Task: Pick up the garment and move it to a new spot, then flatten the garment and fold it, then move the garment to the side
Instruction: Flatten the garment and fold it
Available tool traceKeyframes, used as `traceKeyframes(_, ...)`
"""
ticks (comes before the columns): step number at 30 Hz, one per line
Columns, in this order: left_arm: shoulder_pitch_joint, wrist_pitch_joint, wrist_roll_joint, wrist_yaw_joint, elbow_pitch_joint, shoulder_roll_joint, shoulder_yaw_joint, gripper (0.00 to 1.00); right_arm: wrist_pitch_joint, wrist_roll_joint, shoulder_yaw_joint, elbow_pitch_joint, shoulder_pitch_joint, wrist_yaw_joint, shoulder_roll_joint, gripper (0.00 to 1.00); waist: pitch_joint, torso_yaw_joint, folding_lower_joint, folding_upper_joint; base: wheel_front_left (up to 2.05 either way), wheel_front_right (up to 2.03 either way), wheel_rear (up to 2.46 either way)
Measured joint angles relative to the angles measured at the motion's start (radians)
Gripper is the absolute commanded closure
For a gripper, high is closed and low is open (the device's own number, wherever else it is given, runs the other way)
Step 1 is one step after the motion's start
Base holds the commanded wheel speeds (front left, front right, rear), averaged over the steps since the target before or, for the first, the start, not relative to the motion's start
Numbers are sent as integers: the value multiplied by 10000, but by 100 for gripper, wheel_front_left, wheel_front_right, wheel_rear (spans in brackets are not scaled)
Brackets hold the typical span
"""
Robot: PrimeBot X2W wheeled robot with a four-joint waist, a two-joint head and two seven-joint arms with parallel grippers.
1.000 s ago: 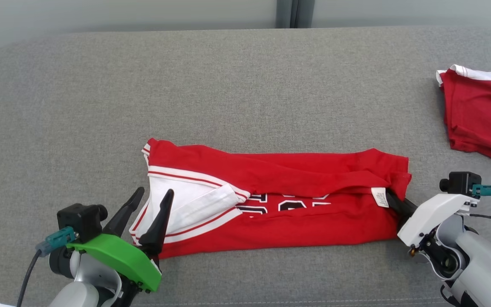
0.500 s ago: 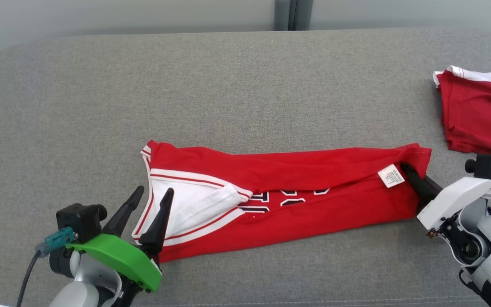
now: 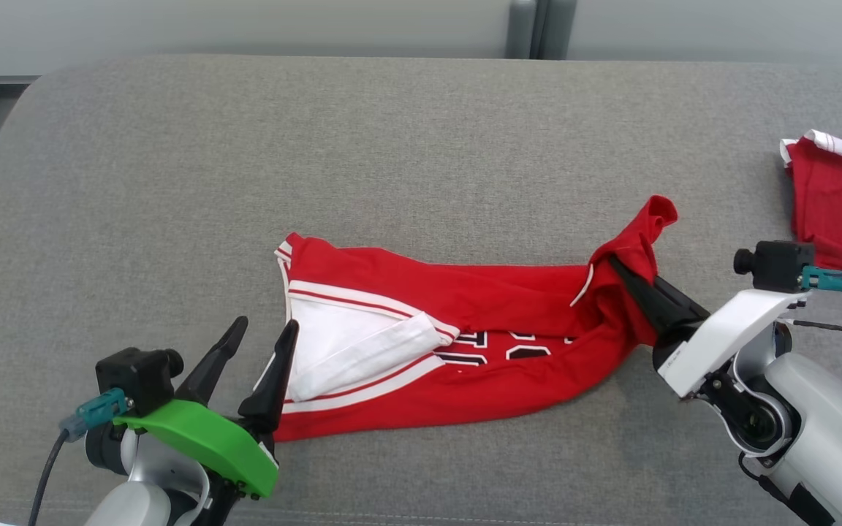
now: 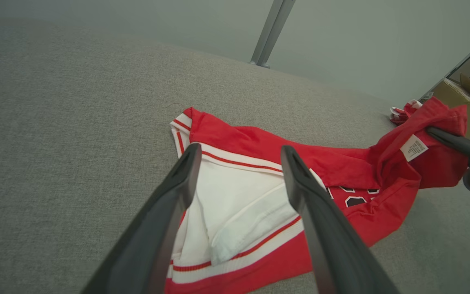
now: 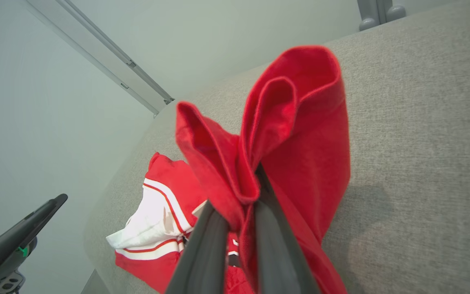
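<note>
So the red garment [image 3: 465,343] is lying stretched out across the front half of the grey cushion [image 3: 392,146], roughly in the middle of its width, folded into a long band. The end toward the cushion's left side is sitting flat, with a white panel [image 3: 340,343] edged in red stripes facing up, and some black-and-white lettering [image 3: 509,349] is peeking out of the fold nearer the cushion's centre.

The right gripper [image 3: 622,269] is reaching in from the cushion's front right, and its fingers are pinched tight on the other end of the garment. That end is hanging up off the cushion in a bunched fold, with red cloth poking out past the fingertips. In the left wrist view a small white label [image 4: 413,148] is showing on the lifted bit.

The left gripper [image 3: 266,324] is sitting near the cushion's front edge, left of centre, with its fingers spread wide apart and gripping nothing. Its fingers are framing the white end; I can't tell whether they're touching the cloth.

A second red garment [image 3: 837,204] with white trim is lying at the cushion's far right, apart from the first.
</note>
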Motion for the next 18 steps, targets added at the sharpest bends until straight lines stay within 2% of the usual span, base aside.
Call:
traceKeyframes(9, -11, -104, 2, 4, -150, -31, 63, 0, 228, -267, 564, -451, 3, -2, 132, 100, -143, 678, 0, 0, 0, 0, 0)
traceKeyframes(18, -11, -190, 0, 92, -184, -255, 46, 0, 631, -311, 754, -430, -283, -23, 681, 100, -219, 1507, 0, 0, 0, 0, 0)
